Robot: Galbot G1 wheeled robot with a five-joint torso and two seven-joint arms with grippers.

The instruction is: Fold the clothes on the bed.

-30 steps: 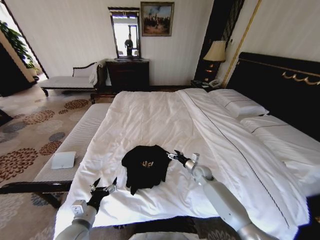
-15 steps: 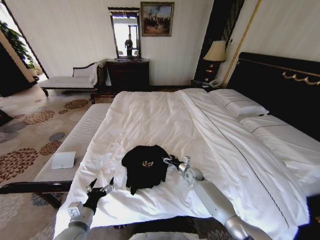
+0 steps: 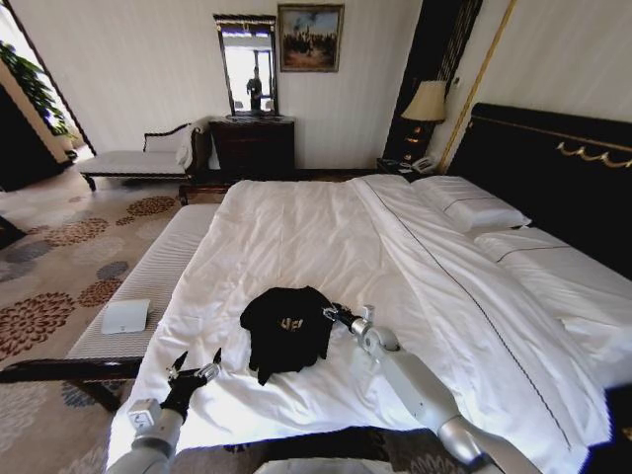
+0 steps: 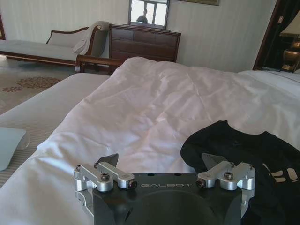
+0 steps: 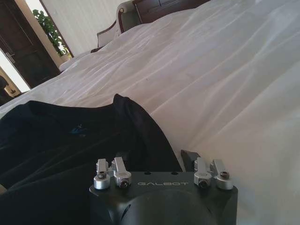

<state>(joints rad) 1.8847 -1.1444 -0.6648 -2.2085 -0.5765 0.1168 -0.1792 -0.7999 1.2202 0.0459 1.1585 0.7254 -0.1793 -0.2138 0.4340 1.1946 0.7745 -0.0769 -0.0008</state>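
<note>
Black T-shirt [image 3: 287, 331] lies bunched near the foot edge of the bed [image 3: 326, 237] (gold lettering partly showing). I see my right gripper [image 3: 331, 314] spread at its right edge, touching cloth, and my left gripper [image 3: 194, 367] released, apart over the sheet.

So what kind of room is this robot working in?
Most likely a hotel bedroom: a very large bed with white sheets and pillows, a lamp on a bedside table, and a dresser under a mirror and a framed painting.
</note>
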